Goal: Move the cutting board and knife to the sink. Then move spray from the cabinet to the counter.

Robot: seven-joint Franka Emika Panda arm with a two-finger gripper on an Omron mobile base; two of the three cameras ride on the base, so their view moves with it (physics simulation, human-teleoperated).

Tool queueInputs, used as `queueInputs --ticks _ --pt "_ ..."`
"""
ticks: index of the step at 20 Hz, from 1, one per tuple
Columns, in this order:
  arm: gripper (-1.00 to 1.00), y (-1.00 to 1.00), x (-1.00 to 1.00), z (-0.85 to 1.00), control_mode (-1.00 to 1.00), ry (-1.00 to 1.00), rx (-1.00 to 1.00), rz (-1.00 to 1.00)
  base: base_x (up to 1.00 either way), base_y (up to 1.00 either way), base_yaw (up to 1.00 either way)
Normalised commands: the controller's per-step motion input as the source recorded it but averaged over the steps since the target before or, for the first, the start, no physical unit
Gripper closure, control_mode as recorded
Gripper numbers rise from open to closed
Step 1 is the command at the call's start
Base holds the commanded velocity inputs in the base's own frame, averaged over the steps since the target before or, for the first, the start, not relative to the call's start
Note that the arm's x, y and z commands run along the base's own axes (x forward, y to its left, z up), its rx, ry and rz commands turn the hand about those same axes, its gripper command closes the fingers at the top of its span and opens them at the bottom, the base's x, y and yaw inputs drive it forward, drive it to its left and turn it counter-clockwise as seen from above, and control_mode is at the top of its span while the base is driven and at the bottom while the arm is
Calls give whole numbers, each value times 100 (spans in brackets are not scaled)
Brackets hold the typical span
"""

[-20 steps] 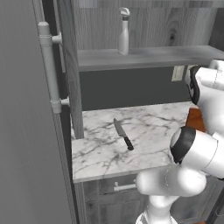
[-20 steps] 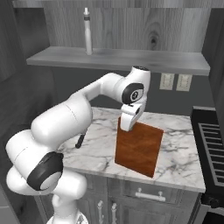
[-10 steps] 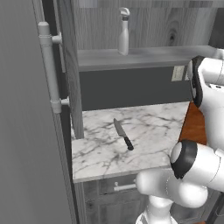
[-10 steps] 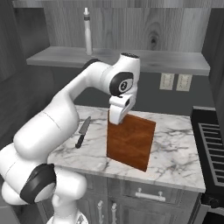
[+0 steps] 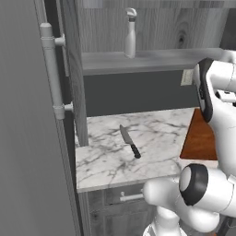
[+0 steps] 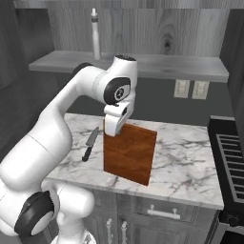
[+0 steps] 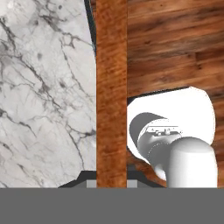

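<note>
Gripping the cutting board (image 6: pixel 129 153) by its top edge, the pincer (image 6: pixel 114 129) is pinching it tight and holding it upright, lifted off the tabletop (image 6: pixel 186 157) in the middle of the right base view. In the hand view the board's edge (image 7: pixel 111 87) is running straight up between the two finger tips, with marble on the left side of the frame. In the left base view the board (image 5: pixel 199 138) is showing at the right edge, partly behind the white arm.

So the first carry is under way but not finished: the board is raised, and no sink is appearing in any frame, so it is not yet delivered. The knife (image 5: pixel 129 141) is lying flat on the marble, untouched, at the centre of the left base view and just left of the board in the right base view (image 6: pixel 90 144). The spray bottle (image 5: pixel 130 39) is standing upright on the cabinet shelf (image 5: pixel 152 60) at the top of the frame, also waiting. By my reckoning, most of the job is remaining: board to the sink, then knife, then bottle down to the tabletop.
</note>
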Motion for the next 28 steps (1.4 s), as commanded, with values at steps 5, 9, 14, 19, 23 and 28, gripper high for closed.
queueInputs --ticks 5,9,14,19,23,28 --pt "100 26 0 0 -100 -2 0 4 0 0 0" --pt "100 21 0 1 -100 -4 0 2 0 0 0" --pt "100 10 -1 7 -100 -4 0 1 0 0 0" --pt "100 0 -1 1 -100 0 0 0 0 0 0" --pt "100 0 0 0 -100 0 0 0 0 0 0" --pt "100 0 0 0 -100 0 0 0 0 0 0"
